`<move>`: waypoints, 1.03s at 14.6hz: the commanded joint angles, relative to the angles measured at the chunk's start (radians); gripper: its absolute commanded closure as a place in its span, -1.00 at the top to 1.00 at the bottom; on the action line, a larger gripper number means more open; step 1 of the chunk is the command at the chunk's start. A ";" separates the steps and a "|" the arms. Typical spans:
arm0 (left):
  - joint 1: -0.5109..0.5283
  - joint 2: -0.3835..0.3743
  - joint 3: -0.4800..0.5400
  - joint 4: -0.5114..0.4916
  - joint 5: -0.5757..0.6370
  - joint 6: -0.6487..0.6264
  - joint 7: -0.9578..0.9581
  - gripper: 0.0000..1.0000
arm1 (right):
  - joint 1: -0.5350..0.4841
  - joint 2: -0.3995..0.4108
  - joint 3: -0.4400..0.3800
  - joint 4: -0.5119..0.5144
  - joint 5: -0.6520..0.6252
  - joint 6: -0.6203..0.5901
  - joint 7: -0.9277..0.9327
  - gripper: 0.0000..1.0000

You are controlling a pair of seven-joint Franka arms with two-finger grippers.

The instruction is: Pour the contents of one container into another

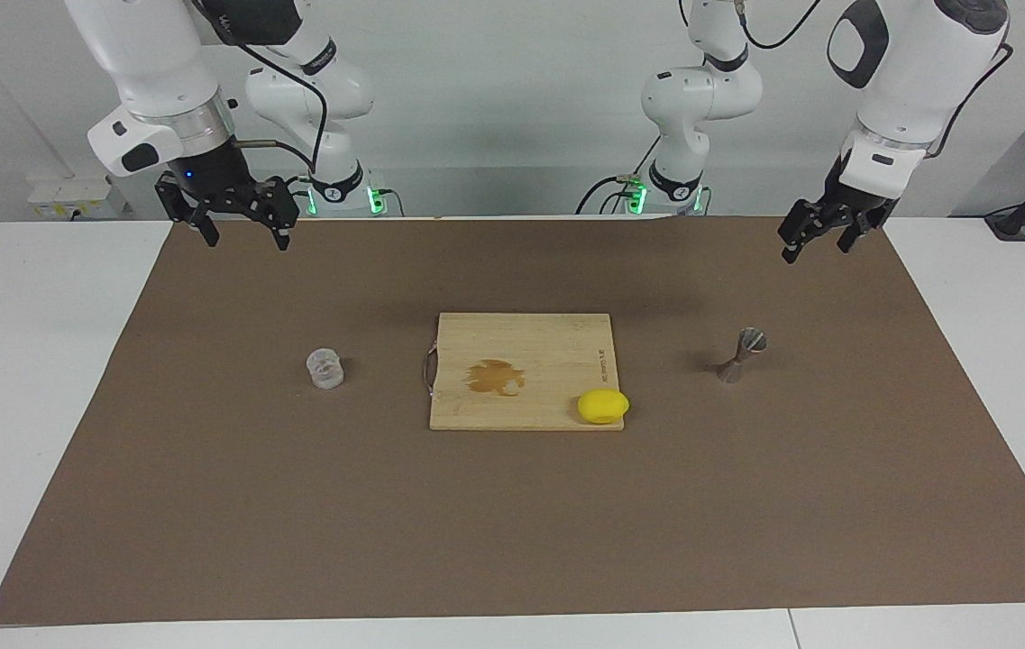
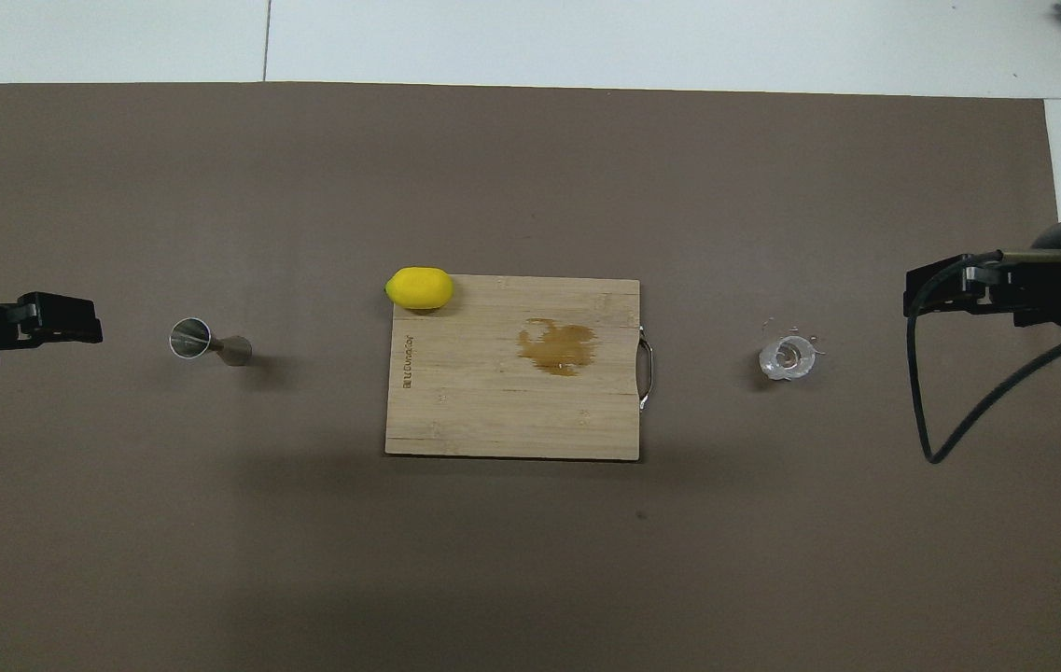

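A brown mat (image 1: 512, 505) fills both views. At frame centre lies a cutting board (image 1: 526, 342), stained, a lemon (image 1: 603, 406) on its corner. The facing view alone shows both grippers whole: right gripper (image 1: 242, 236) at upper left, fingers spread and empty; left gripper (image 1: 814, 242) at upper right, likewise spread. The overhead view alone shows down into the jigger (image 2: 203, 342) at mid-left and the glass tumbler (image 2: 787, 359) at mid-right.

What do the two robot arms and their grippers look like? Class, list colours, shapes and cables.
Both arms have glossy white rounded shells with dark joint panels and black cables. The right gripper and left gripper are black two-finger claws. A silver ring tops the right one. Green lights glow at both bases.
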 commanded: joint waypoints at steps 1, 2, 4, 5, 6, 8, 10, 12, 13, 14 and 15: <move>0.037 -0.030 0.006 -0.036 -0.010 0.006 0.014 1.00 | -0.012 -0.019 0.001 -0.017 0.023 -0.008 -0.019 1.00; 0.040 -0.030 0.006 -0.047 -0.019 0.012 0.014 1.00 | -0.012 -0.019 0.001 -0.017 0.023 -0.008 -0.019 1.00; 0.062 -0.028 0.007 -0.066 -0.065 0.027 0.016 1.00 | -0.014 -0.019 0.001 -0.017 0.023 -0.009 -0.019 1.00; 0.069 -0.028 0.007 -0.084 -0.080 0.038 0.016 1.00 | -0.014 -0.021 0.001 -0.017 0.023 -0.009 -0.019 1.00; 0.077 -0.027 0.007 -0.102 -0.082 0.058 0.022 1.00 | -0.012 -0.019 0.001 -0.017 0.023 -0.009 -0.019 1.00; 0.083 -0.021 0.007 -0.144 -0.082 0.114 0.045 1.00 | -0.012 -0.019 0.001 -0.017 0.023 -0.008 -0.018 1.00; 0.085 -0.013 0.009 -0.161 -0.082 0.154 0.096 1.00 | -0.014 -0.019 0.001 -0.017 0.023 -0.006 -0.013 1.00; 0.085 0.002 0.009 -0.175 -0.083 0.182 0.117 1.00 | -0.012 -0.019 0.001 -0.017 0.023 0.003 -0.006 1.00; 0.092 0.016 0.009 -0.178 -0.082 0.196 0.120 1.00 | -0.012 -0.019 0.001 -0.019 0.023 0.007 0.000 1.00; 0.097 0.036 0.009 -0.175 -0.085 0.213 0.139 1.00 | -0.012 -0.019 0.001 -0.020 0.023 0.014 0.016 1.00; 0.097 0.050 0.009 -0.173 -0.103 0.228 0.171 1.00 | -0.012 -0.019 0.001 -0.031 0.023 0.033 0.040 1.00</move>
